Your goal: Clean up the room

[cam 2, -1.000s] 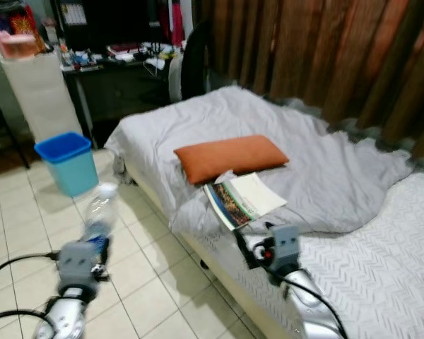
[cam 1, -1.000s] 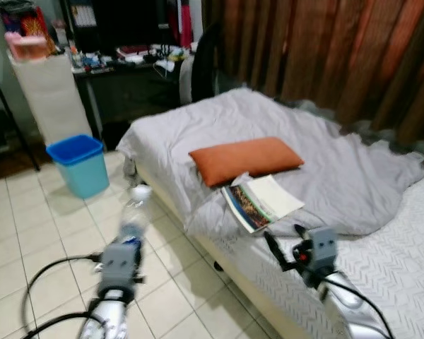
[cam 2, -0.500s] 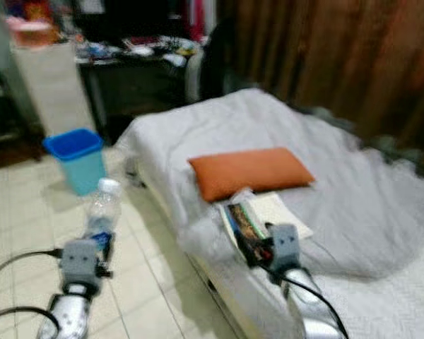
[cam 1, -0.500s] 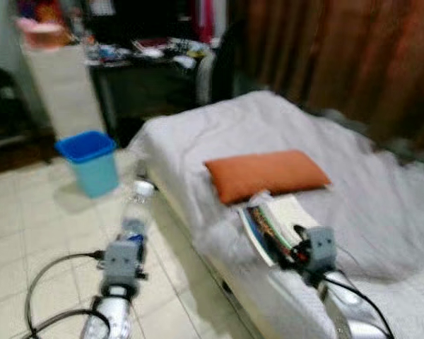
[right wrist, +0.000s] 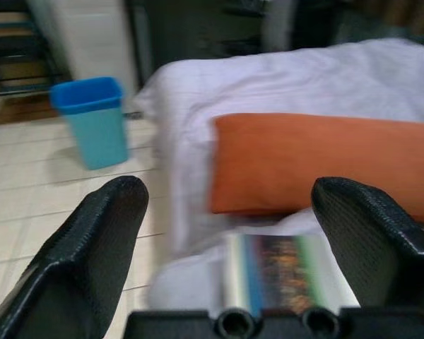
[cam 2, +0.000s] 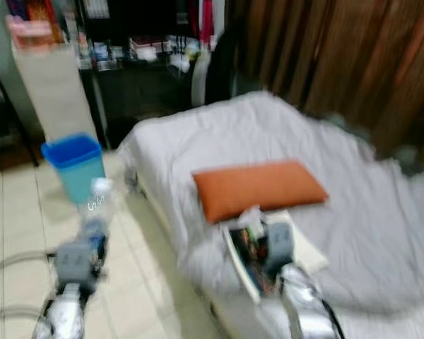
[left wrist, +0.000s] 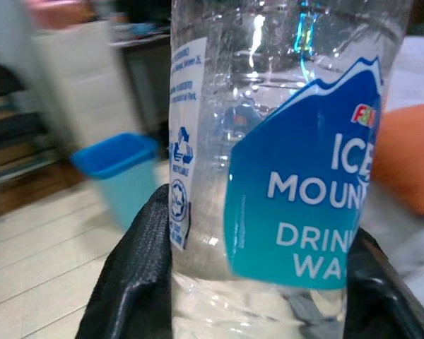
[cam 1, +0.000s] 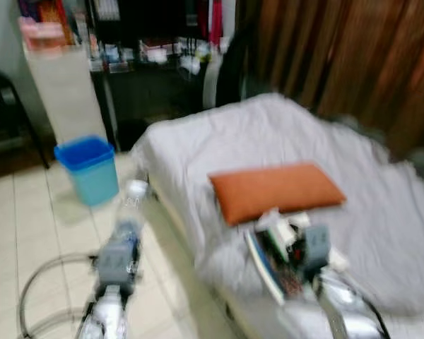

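My left gripper (cam 1: 125, 227) is shut on a clear plastic water bottle (cam 1: 131, 212) with a blue label (left wrist: 300, 198), held upright over the tiled floor; its black fingers (left wrist: 138, 272) clamp both sides of it. A blue wastebasket (cam 1: 89, 169) stands on the floor ahead of it, also in the right wrist view (right wrist: 92, 120). My right gripper (right wrist: 230, 240) is open over the bed's edge, above a magazine (right wrist: 279, 272). An orange pillow (cam 1: 275, 191) lies on the grey bed just beyond.
The bed (cam 1: 268, 134) with a rumpled grey sheet takes up the right side. A cluttered dark desk (cam 1: 148, 67) and a white cabinet (cam 1: 60, 92) stand at the back. Brown curtains (cam 1: 353, 63) hang behind the bed. Tiled floor (cam 1: 28, 233) lies at left.
The whole picture has shifted and blurred, so the camera moved nearer the bed and wastebasket. The right gripper now sits over the magazine. The left still holds the bottle.
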